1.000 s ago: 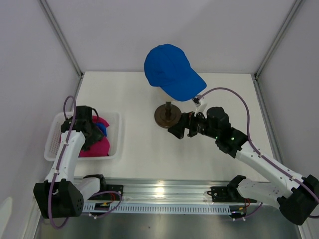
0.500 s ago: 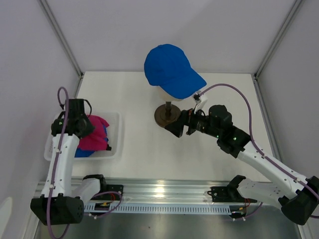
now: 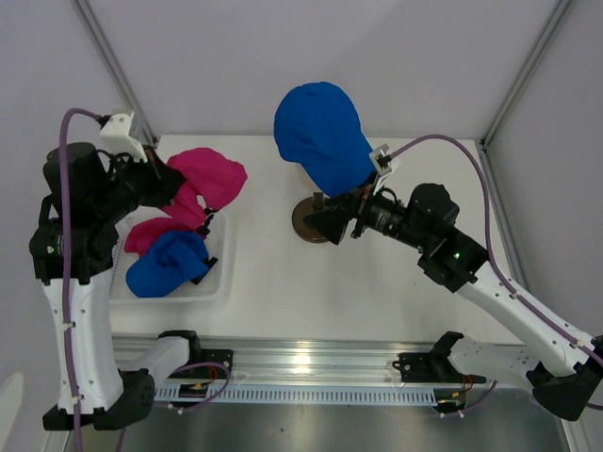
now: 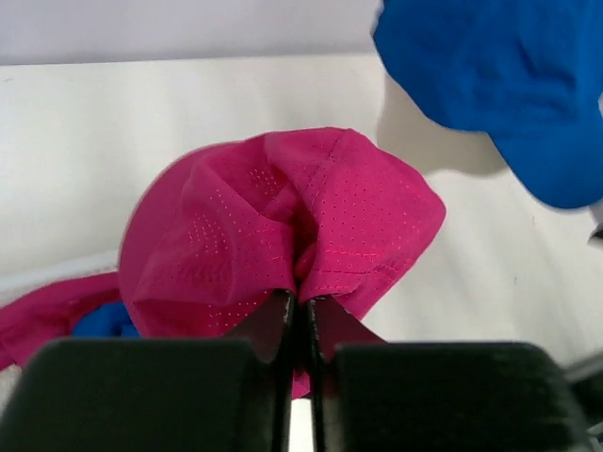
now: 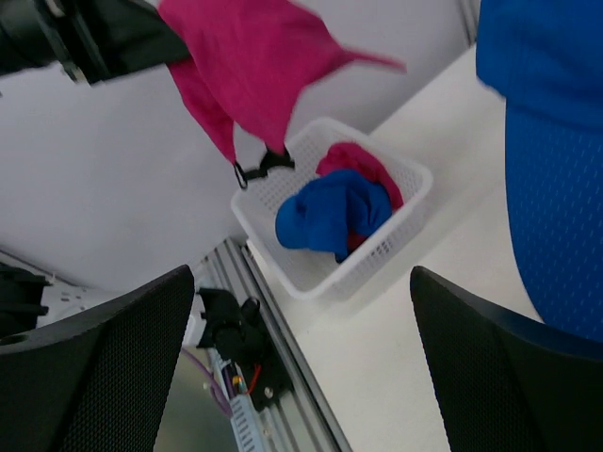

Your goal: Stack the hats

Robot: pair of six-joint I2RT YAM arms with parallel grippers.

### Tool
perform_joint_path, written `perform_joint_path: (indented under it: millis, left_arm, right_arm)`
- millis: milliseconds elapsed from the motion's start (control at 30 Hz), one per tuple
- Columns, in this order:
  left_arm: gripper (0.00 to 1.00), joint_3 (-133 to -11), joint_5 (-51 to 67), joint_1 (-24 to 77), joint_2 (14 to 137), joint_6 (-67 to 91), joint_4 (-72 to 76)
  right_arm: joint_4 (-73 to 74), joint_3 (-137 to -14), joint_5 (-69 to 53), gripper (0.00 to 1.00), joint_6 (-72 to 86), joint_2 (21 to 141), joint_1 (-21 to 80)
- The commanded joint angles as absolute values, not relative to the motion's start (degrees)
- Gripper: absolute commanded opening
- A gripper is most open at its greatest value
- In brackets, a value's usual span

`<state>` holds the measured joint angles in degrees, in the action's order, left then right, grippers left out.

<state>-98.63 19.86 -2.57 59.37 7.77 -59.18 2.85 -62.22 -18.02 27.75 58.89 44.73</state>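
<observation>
My left gripper [image 3: 168, 185] [image 4: 301, 303] is shut on a fold of a magenta pink hat [image 3: 209, 177] [image 4: 283, 217] [image 5: 247, 66], which hangs in the air above the far end of the white basket [image 3: 215, 287] [image 5: 377, 252]. In the basket lie a blue hat [image 3: 170, 264] [image 5: 330, 212] and another pink hat [image 3: 149, 232] [image 5: 356, 158]. A larger blue hat [image 3: 320, 132] [image 4: 509, 85] [image 5: 556, 169] sits on top of the dark round stand [image 3: 303, 215]. My right gripper [image 3: 332, 222] [image 5: 301, 273] stands open and holds nothing, just right of the stand under that hat's brim.
The basket stands at the table's left side beside the left arm. A metal rail [image 3: 301, 363] with the arm bases runs along the near edge. White walls close in the left, right and back.
The left gripper shut on the pink hat in the basket and lifted it up and back. The right gripper shifted a little toward the stand, still open.
</observation>
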Motion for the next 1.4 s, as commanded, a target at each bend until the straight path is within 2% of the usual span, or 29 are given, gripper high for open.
perform_joint_path:
  millis: [0,267,400,567,767,900,1000,1167,1367]
  left_arm:
    - [0.02,-102.2,28.5,2.2,64.1,-1.3,-58.9]
    - [0.01,-109.2,33.5,10.7,65.4,-10.3,-58.8]
    - [0.01,-113.6,39.5,11.9,65.1,-15.5,-59.1]
    - [0.01,-111.3,45.6,12.5,61.2,-24.2,-60.9]
    - [0.01,-106.0,55.5,13.9,59.6,-24.1,-59.4]
    - [0.01,-105.2,51.7,15.4,59.7,-22.2,-56.0]
    - [0.01,-104.8,44.4,15.8,60.3,-17.5,-50.7]
    - [0.01,-103.7,29.3,15.8,61.3,-10.2,-48.1]
    - [0.06,-99.7,24.8,15.8,59.8,-5.1,-49.3]
  right_arm:
    - [5.7,-69.9,-12.1,0.99,27.2,60.5,45.0]
    - [9.5,-81.5,-5.3,1.00,29.1,63.6,44.2]
    - [13.0,-90.4,-8.8,0.99,28.4,69.0,43.0]
    - [12.2,-90.6,-14.6,1.00,27.9,71.4,42.5]
    - [10.3,-86.5,-19.3,1.00,33.0,71.2,39.3]
    - [6.4,-81.1,-23.4,0.99,38.6,70.3,38.6]
    - [4.0,-77.5,-25.4,1.00,40.0,69.1,39.0]
    - [4.3,-74.0,-21.2,1.00,30.5,64.6,43.8]
    - [4.4,-74.6,-21.3,1.00,25.3,64.9,44.9]
